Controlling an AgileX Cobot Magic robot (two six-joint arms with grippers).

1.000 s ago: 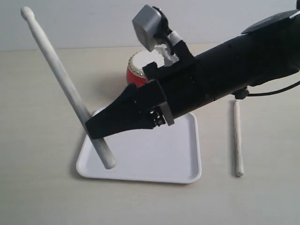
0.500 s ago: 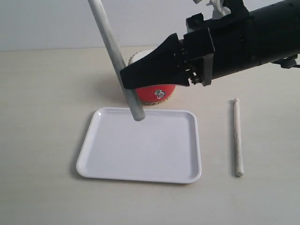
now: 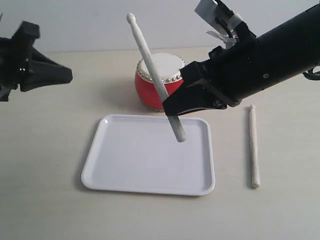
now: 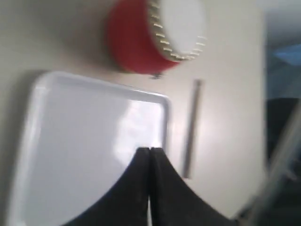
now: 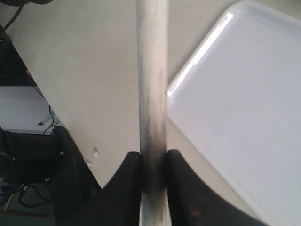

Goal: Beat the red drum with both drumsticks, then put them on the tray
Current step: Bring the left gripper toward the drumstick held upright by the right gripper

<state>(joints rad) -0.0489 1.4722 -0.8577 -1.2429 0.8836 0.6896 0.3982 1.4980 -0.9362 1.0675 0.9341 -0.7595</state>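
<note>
The red drum [image 3: 149, 91] with its cream skin stands behind the white tray [image 3: 140, 160]. My right gripper [image 3: 168, 111] is shut on one pale drumstick [image 3: 152, 70], which leans with its rounded tip up and to the left, crossing in front of the drum; its butt end hangs over the tray's back part. The right wrist view shows both fingers clamped on that drumstick [image 5: 152, 94]. The other drumstick [image 3: 254, 147] lies on the table right of the tray. My left gripper [image 3: 69, 76] hovers at the far left, shut and holding nothing [image 4: 149, 150].
The pale table [image 3: 45, 165] extends left of, in front of and right of the tray. A light wall runs along the back. The right arm's black body [image 3: 260, 60] reaches in over the table's right side, above the lying drumstick.
The right arm swung right from over the tray's left side; the held stick now crosses in front of the drum. The left arm has come into view at the left edge.
</note>
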